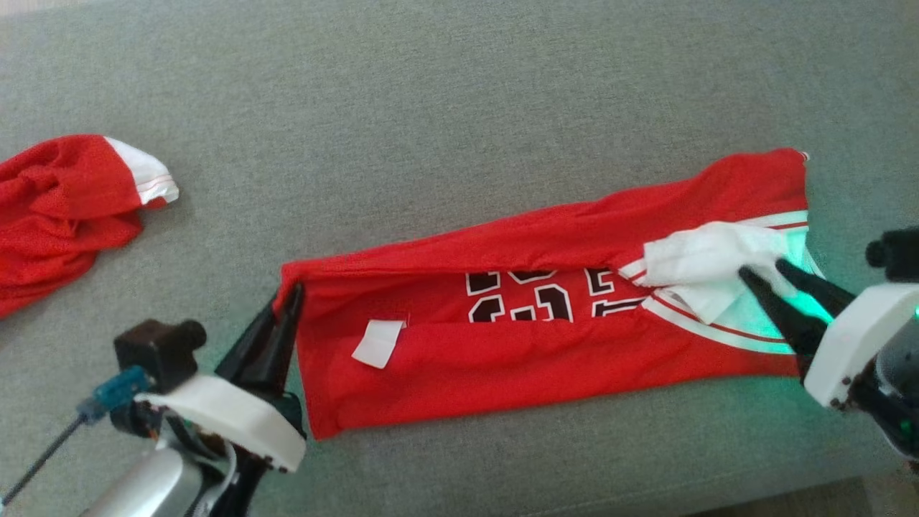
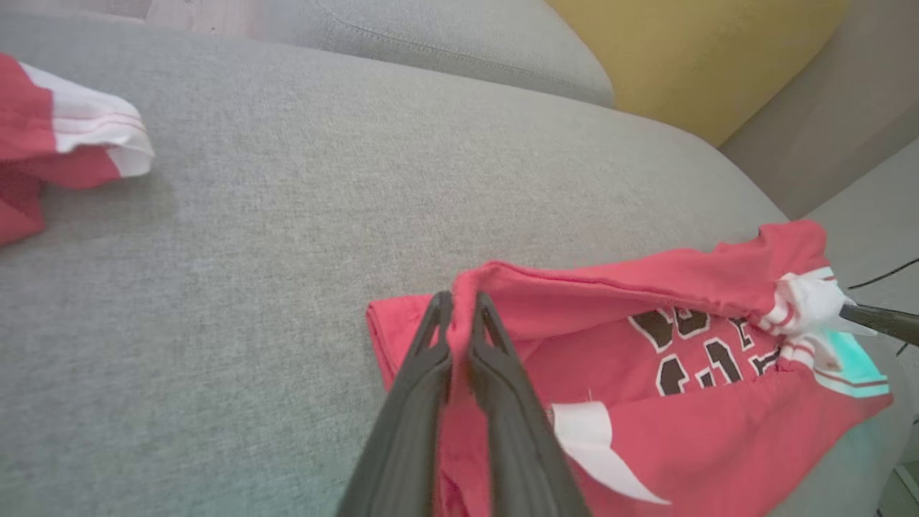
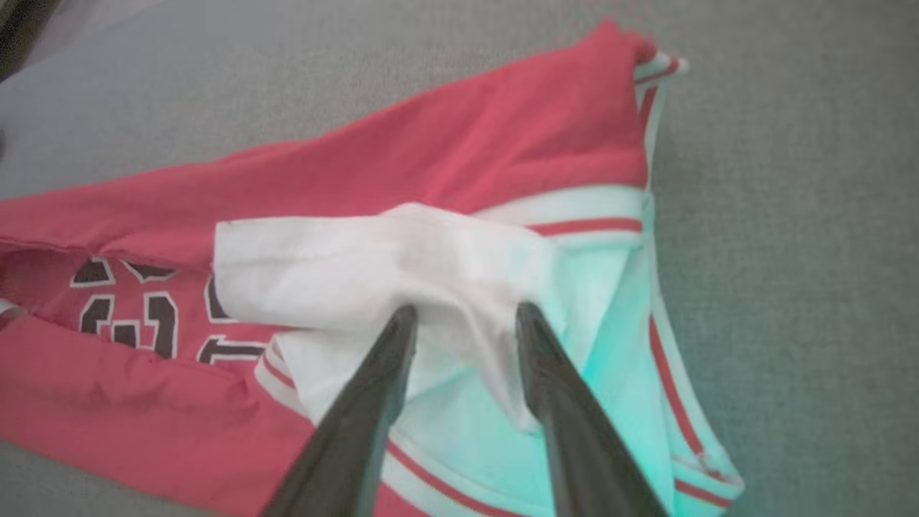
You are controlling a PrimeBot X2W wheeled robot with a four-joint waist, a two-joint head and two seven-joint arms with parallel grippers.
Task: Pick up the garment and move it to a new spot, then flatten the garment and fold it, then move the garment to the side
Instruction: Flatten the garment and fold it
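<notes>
Left tool (image 1: 291, 294) is clenched tight, pinching the hem corner of the red jersey (image 1: 517, 359), cloth squeezed between its fingers (image 2: 502, 402). Over on the other end, the right tool (image 1: 762, 268) is released, fingers spread apart and resting on the white armhole trim (image 3: 373, 266), green light washing the cloth beside them. The jersey lies stretched between the two, folded lengthwise on the grey sofa seat (image 1: 459, 93), numbers peeking out, a white label (image 1: 378, 343) showing. Well off to the left, a second red garment (image 1: 57, 208) sits crumpled.
</notes>
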